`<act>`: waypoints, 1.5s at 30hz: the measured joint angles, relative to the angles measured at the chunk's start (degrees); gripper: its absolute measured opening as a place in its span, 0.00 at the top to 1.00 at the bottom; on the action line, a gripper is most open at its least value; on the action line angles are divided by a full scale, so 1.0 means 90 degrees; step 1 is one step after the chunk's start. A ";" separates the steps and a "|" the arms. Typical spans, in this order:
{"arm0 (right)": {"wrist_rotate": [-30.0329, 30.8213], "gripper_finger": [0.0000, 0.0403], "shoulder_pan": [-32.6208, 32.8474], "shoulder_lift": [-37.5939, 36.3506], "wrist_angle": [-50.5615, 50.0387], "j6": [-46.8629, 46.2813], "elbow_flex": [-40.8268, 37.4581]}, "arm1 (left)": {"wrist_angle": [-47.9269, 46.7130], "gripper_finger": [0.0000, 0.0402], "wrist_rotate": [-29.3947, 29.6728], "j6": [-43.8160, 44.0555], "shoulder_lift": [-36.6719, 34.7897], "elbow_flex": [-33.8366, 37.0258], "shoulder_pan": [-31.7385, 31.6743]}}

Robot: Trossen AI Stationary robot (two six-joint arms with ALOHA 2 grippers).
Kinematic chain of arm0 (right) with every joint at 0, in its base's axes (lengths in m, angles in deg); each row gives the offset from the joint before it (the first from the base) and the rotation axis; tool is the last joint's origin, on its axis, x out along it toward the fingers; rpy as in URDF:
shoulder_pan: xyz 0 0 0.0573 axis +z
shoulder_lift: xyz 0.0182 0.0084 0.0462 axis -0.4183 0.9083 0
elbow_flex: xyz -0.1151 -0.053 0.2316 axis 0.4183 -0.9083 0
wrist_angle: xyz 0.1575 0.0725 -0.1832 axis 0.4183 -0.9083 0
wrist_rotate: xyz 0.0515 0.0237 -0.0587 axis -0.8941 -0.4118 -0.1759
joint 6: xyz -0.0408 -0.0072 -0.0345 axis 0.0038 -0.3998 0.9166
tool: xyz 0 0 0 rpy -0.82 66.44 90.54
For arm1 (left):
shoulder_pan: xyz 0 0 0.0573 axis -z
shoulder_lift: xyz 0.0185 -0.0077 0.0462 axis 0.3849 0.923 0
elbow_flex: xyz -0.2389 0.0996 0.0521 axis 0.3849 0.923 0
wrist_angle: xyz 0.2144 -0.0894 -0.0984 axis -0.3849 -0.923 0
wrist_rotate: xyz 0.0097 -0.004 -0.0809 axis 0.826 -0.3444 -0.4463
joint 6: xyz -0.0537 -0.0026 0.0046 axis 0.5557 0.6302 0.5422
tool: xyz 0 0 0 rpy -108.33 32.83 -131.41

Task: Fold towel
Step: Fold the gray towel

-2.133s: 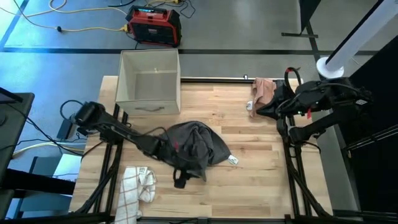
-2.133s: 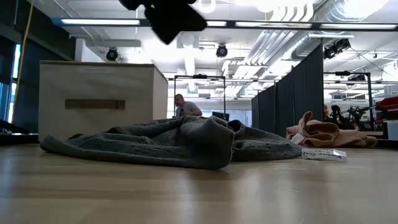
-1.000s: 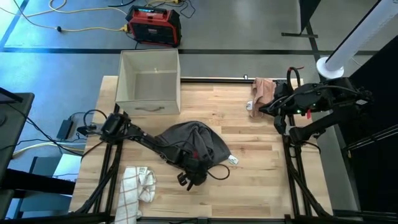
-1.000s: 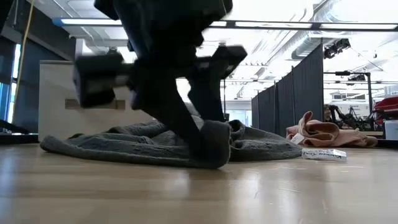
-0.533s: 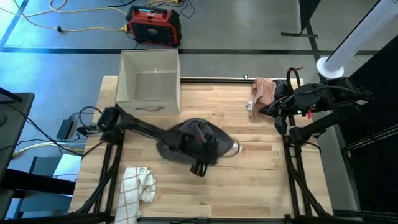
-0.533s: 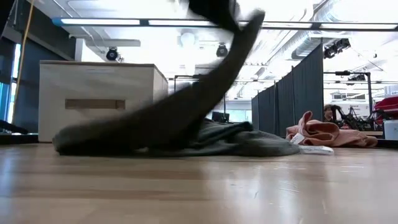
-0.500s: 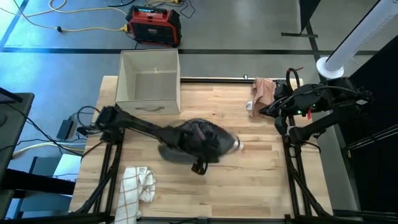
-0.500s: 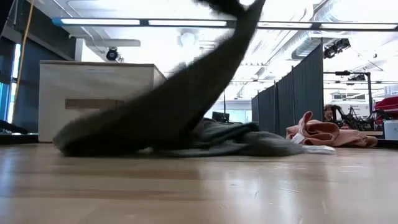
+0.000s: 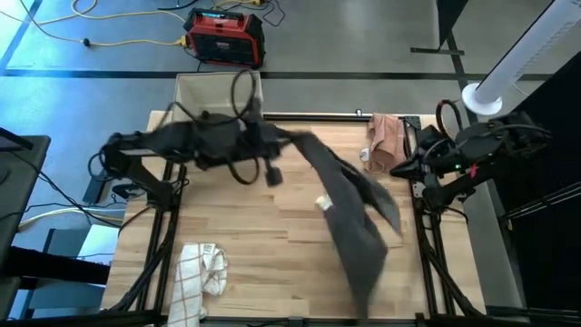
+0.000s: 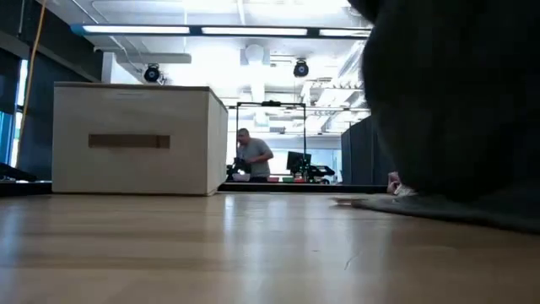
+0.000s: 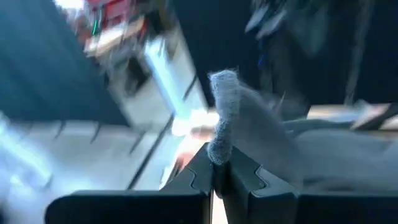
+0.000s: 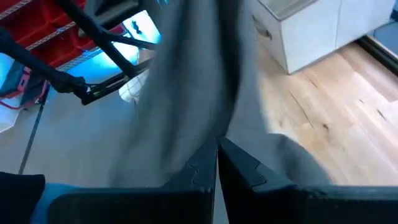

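Observation:
The grey towel (image 9: 349, 213) is drawn out in a long band in the air, from my left gripper (image 9: 280, 138) high over the table's far middle down toward the near right. Its lower end (image 10: 439, 207) lies on the table. A white tag (image 9: 322, 204) shows on it. My left gripper (image 11: 217, 171) is shut on the towel. My right gripper (image 12: 216, 155) stands shut at the table's right side (image 9: 410, 173), with the towel (image 12: 199, 81) hanging close in front of it. My left gripper pinches a bunched end of the towel (image 11: 219, 140) between its two fingers; a tuft of it sticks out past the fingertips. The towel hangs away from the hold, slanting down toward the table's right. My right gripper: whether its shut fingers touch the towel, I cannot tell.
A pale open box (image 9: 218, 113) stands at the far left of the table. A pink cloth (image 9: 385, 136) lies at the far right, a white checked cloth (image 9: 200, 272) at the near left. A red device (image 9: 225, 36) sits on the floor beyond.
My left gripper has taken hold of the crumpled towel in the table's middle, then risen and swung back toward the far edge. The towel has been pulled out of its heap, lifted and flung toward the right, stretched long, with only its lower end on the table.

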 joint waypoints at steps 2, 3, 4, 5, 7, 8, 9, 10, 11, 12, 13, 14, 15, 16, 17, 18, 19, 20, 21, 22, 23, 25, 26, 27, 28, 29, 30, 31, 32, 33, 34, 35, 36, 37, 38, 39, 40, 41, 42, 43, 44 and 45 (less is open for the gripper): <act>0.0262 0.99 0.0140 0.0117 -0.0004 -0.0048 0.0000 | -0.1086 0.99 0.0154 0.0864 -0.0043 0.0026 -0.0121; 0.0351 0.99 0.0202 0.0195 -0.0033 -0.0112 0.0000 | -0.1540 0.99 0.0161 0.1277 -0.0038 0.0084 -0.0167; 0.0419 0.99 0.0245 0.0296 -0.0087 -0.0169 0.0000 | -0.1954 0.99 0.0132 0.1607 -0.0026 0.0178 -0.0188; 0.0467 0.99 0.0270 0.0421 -0.0177 -0.0186 0.0000 | -0.2015 0.99 -0.0115 0.1581 -0.0019 0.0336 -0.0148; 0.0460 0.99 0.0276 0.0734 -0.0338 -0.0124 0.0000 | -0.2048 0.99 -0.0665 0.1449 -0.0006 0.0663 -0.0049; 0.0453 0.99 0.0277 0.0891 -0.0417 -0.0093 0.0000 | -0.2064 0.99 -0.0941 0.1382 0.0000 0.0827 0.0001; 0.0446 0.99 0.0278 0.1048 -0.0496 -0.0062 0.0000 | -0.2081 0.99 -0.1216 0.1316 0.0006 0.0991 0.0050; 0.0439 0.99 0.0279 0.1205 -0.0575 -0.0030 0.0000 | -0.2097 0.99 -0.1491 0.1249 0.0013 0.1155 0.0100; 0.0432 0.99 0.0281 0.1362 -0.0654 0.0001 0.0000 | -0.2114 0.99 -0.1766 0.1183 0.0019 0.1319 0.0150; 0.0425 0.99 0.0282 0.1519 -0.0733 0.0033 0.0000 | -0.2130 0.99 -0.2042 0.1117 0.0026 0.1482 0.0200; 0.0418 0.99 0.0283 0.1676 -0.0812 0.0064 0.0000 | -0.2147 0.99 -0.2317 0.1050 0.0032 0.1646 0.0249; 0.0411 0.99 0.0284 0.1833 -0.0891 0.0095 0.0000 | -0.2163 0.99 -0.2592 0.0984 0.0039 0.1810 0.0299; 0.0404 0.99 0.0285 0.1990 -0.0970 0.0127 0.0000 | -0.2180 0.99 -0.2867 0.0917 0.0045 0.1974 0.0349; 0.0369 0.99 0.0264 0.2140 -0.1022 0.0179 0.0000 | -0.2196 0.99 -0.3143 0.0851 0.0051 0.2137 0.0398; 0.0241 0.99 0.0191 0.2259 -0.1037 0.0263 0.0000 | -0.2202 0.99 -0.3347 0.0806 0.0052 0.2244 0.0431; 0.0048 0.99 0.0100 0.2378 -0.1124 0.0364 0.0000 | -0.2219 0.99 -0.3529 0.0765 0.0052 0.2333 0.0450; -0.0049 0.99 0.0015 0.2491 -0.1290 0.0408 -0.0047 | -0.2232 0.99 -0.3720 0.0755 0.0052 0.2416 0.0462; -0.0079 1.00 -0.0066 0.2537 -0.1410 0.0417 -0.0242 | -0.2224 0.99 -0.3984 0.0725 0.0052 0.2509 0.0462; -0.0119 1.00 -0.0158 0.2530 -0.1437 0.0402 -0.0560 | -0.2209 0.99 -0.4311 0.0682 0.0052 0.2615 0.0459; -0.0274 1.00 -0.0279 0.2458 -0.1299 0.0404 -0.0964 | -0.2204 0.99 -0.4636 0.0641 0.0050 0.2744 0.0457; -0.0632 1.00 -0.0412 0.2323 -0.0920 0.0438 -0.1486 | -0.2224 0.99 -0.4901 0.0603 0.0050 0.2869 0.0457; -0.1443 1.00 -0.0689 0.1951 0.0282 0.0460 -0.2663 | -0.2207 0.99 -0.5247 0.0630 0.0052 0.3166 0.0512; -0.1825 1.00 -0.0793 0.1744 0.1046 0.0366 -0.3292 | -0.2199 0.99 -0.5355 0.0665 0.0050 0.3332 0.0550; -0.2090 1.00 -0.0885 0.1568 0.1851 0.0207 -0.3916 | -0.2167 0.99 -0.5388 0.0707 0.0052 0.3511 0.0596; -0.2245 1.00 -0.0977 0.1421 0.2524 -0.0021 -0.4459 | -0.2091 0.99 -0.5393 0.0747 0.0052 0.3711 0.0641; -0.2258 1.00 -0.1041 0.1296 0.3070 -0.0274 -0.4966 | -0.2013 0.99 -0.5405 0.0760 0.0050 0.3919 0.0678; -0.2174 1.00 -0.1093 0.1212 0.3430 -0.0514 -0.5386 | -0.1904 0.99 -0.5428 0.0782 0.0050 0.4127 0.0714; -0.1910 1.00 -0.1112 0.1154 0.3636 -0.0705 -0.5726 | -0.1763 0.99 -0.5512 0.0857 0.0051 0.4349 0.0743; -0.1561 1.00 -0.1110 0.1137 0.3750 -0.0893 -0.6033 | -0.1609 0.99 -0.5636 0.0921 0.0050 0.4563 0.0769; -0.1176 1.00 -0.1084 0.1139 0.3769 -0.1092 -0.6307 | -0.1431 0.99 -0.5790 0.0987 0.0050 0.4787 0.0787; -0.0817 1.00 -0.1035 0.1147 0.3724 -0.1234 -0.6563 | -0.1248 0.99 -0.5886 0.1061 0.0052 0.5001 0.0790; -0.0544 1.00 -0.0977 0.1151 0.3746 -0.1353 -0.6784 | -0.1200 0.99 -0.5885 0.1101 0.0052 0.5124 0.0785; -0.0546 1.00 -0.0848 0.1154 0.3886 -0.1530 -0.6928 | -0.1159 0.99 -0.5882 0.1143 0.0052 0.5246 0.0781; -0.0588 1.00 -0.0708 0.1157 0.4038 -0.1720 -0.7057 | -0.1118 0.99 -0.5879 0.1185 0.0052 0.5367 0.0776; -0.0629 1.00 -0.0569 0.1160 0.4190 -0.1911 -0.7186 | -0.1077 0.99 -0.5875 0.1227 0.0052 0.5489 0.0772; -0.0671 1.00 -0.0429 0.1163 0.4342 -0.2102 -0.7314 | -0.1037 0.99 -0.5872 0.1270 0.0052 0.5610 0.0768; -0.0712 1.00 -0.0290 0.1166 0.4494 -0.2292 -0.7443 | -0.0996 0.99 -0.5869 0.1312 0.0052 0.5732 0.0763; -0.0754 1.00 -0.0150 0.1169 0.4646 -0.2483 -0.7572 | -0.0955 0.99 -0.5866 0.1354 0.0052 0.5853 0.0759; -0.0795 1.00 -0.0011 0.1173 0.4798 -0.2674 -0.7701 | -0.0914 0.99 -0.5862 0.1396 0.0052 0.5975 0.0754; -0.0836 1.00 0.0128 0.1176 0.4950 -0.2865 -0.7829 | -0.0874 0.99 -0.5859 0.1438 0.0052 0.6096 0.0750; -0.0878 1.00 0.0268 0.1179 0.5102 -0.3055 -0.7958 | -0.0833 0.99 -0.5856 0.1481 0.0052 0.6218 0.0745; -0.0919 1.00 0.0407 0.1182 0.5254 -0.3246 -0.8087 | -0.0792 0.99 -0.5853 0.1523 0.0052 0.6339 0.0741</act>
